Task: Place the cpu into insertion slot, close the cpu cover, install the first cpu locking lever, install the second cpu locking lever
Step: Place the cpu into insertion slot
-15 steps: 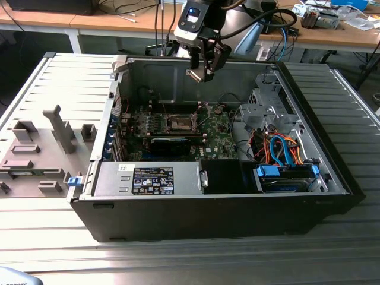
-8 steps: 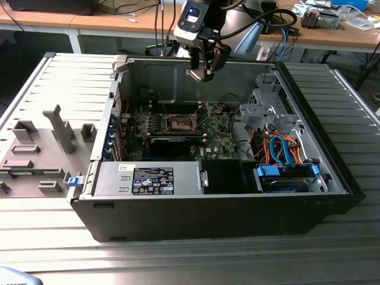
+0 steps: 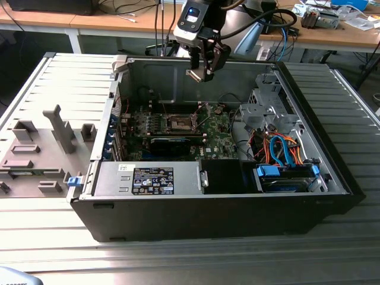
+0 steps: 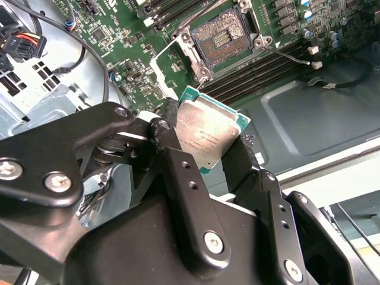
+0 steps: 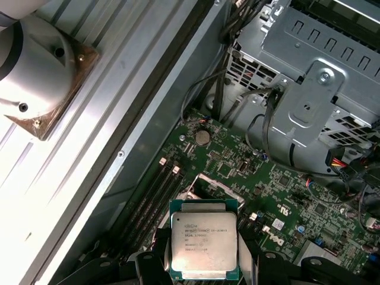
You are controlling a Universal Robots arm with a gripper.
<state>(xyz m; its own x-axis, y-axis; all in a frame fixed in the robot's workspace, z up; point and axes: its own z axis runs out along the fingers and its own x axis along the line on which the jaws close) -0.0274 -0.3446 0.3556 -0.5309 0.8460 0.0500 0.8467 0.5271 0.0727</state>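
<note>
Gripper (image 4: 205,149) pinches cpu (image 4: 209,127) by edges; slot (image 4: 221,37) well below; tilt or offset at seating could damage slot.

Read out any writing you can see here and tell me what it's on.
On the chip gripped in the hand: fine print lines, too small to read.
On the black label of the grey box: white print, too small to read.
On the green board: white markings, too small to read.
</note>
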